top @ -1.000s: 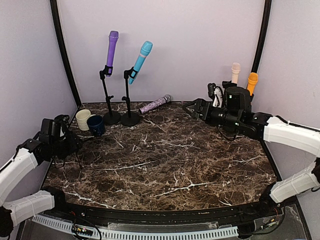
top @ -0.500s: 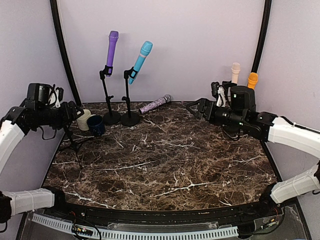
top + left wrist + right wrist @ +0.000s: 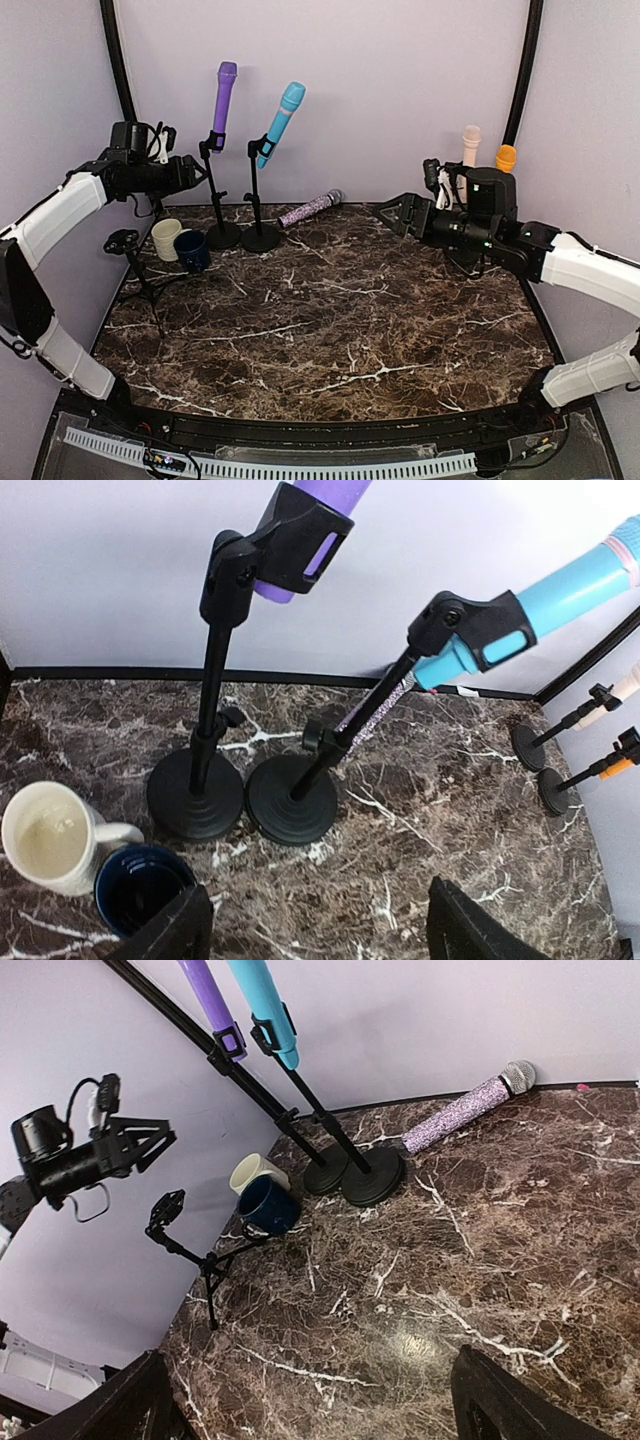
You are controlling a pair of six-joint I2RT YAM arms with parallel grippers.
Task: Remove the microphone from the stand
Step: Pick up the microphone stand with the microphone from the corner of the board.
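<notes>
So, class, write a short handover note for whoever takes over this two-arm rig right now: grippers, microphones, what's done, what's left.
Left gripper: open, empty, hovering beside the clip of the black stand holding the smooth purple microphone.
Right gripper: open, empty, above the right side of the dark marble table.
Turquoise microphone: clipped in the second black stand; a glittery purple microphone lies on the table behind.
Done: neither clipped microphone is out.
Left: grip one, likely the purple, and lift it free.

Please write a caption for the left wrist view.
Open left pincer faces purple microphone and blue microphone on their stands.
</notes>
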